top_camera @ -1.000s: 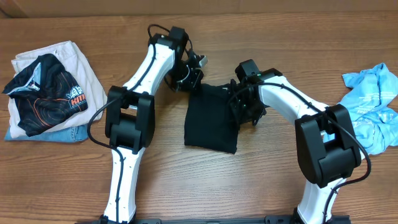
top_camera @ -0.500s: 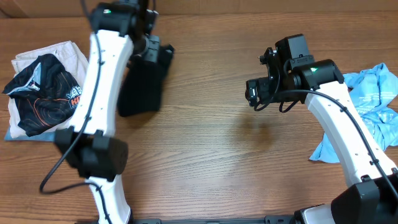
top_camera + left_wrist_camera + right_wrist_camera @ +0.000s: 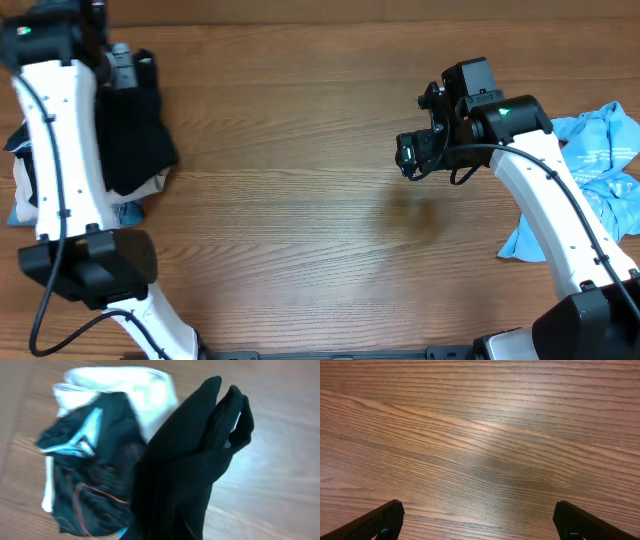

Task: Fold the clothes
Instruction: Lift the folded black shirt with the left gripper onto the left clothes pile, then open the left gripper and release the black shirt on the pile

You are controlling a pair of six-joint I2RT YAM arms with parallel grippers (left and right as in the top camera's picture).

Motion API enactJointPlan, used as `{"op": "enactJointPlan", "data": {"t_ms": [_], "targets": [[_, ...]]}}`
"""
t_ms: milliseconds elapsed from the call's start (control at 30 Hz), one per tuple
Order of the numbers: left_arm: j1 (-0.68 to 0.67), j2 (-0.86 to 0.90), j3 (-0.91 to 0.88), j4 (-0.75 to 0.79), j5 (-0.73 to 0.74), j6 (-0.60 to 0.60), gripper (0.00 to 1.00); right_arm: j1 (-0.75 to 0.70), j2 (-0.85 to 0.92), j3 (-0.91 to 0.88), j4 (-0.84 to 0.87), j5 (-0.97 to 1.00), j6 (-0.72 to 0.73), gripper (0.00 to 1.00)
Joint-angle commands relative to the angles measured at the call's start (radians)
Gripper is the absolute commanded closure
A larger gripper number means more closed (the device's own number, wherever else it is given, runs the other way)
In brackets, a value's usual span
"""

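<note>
Black garment (image 3: 135,140) gripped in left claw (image 3: 125,66) above clothes pile (image 3: 85,465), print unreadable; right claw (image 3: 477,512) spread wide.

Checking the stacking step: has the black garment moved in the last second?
Yes. The black garment went left, from the middle of the table to over the clothes pile at the left edge, away from the light-blue cloth.

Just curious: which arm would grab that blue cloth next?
Probably the right: the right gripper is open, empty and nearer the blue cloth, while the left gripper holds a black garment far away.
</note>
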Motion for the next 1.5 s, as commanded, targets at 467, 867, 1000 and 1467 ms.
{"op": "enactJointPlan", "data": {"t_ms": [467,867,1000,1467], "targets": [[0.329,0.029,0.005,0.174,0.093,-0.026,0.96,-0.002,0.000,0.007,-0.006,0.001,-0.002,0.00],[0.362,0.115,0.003,0.168,0.095,-0.036,0.92,-0.002,0.000,0.007,-0.006,-0.002,-0.002,0.00],[0.370,0.115,0.003,0.173,0.091,-0.037,0.80,-0.002,0.000,0.007,-0.005,-0.002,-0.002,0.00],[0.393,0.115,0.003,0.148,0.086,-0.134,0.00,-0.002,0.000,0.007,-0.002,-0.002,-0.002,0.00]]}}
